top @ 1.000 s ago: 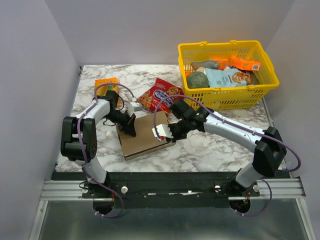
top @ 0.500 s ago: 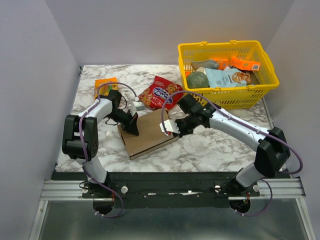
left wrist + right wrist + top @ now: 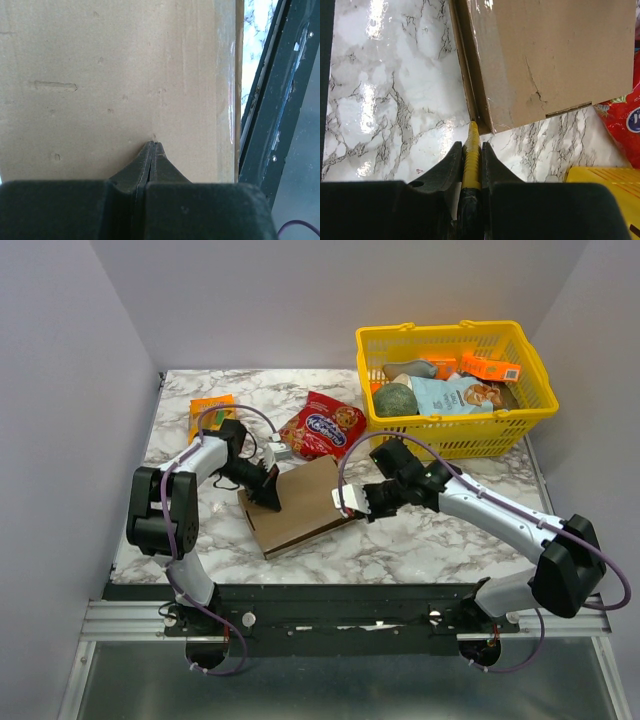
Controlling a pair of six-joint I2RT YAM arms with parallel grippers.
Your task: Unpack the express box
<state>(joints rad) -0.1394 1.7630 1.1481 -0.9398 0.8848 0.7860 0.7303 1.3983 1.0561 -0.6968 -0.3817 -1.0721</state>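
Only the right wrist view shows the right pincer (image 3: 471, 148) pinching a yellow tool (image 3: 472, 131), its tip at the express box (image 3: 545, 60) edge just ahead. The left pincer (image 3: 151, 145), pressed together, has its tips against the box's top face.

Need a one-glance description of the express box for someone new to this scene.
On the marble table, look left of centre, toward the near edge. The express box lies there next to the red snack bag; it alone is plain brown unprinted cardboard, flat and rectangular.
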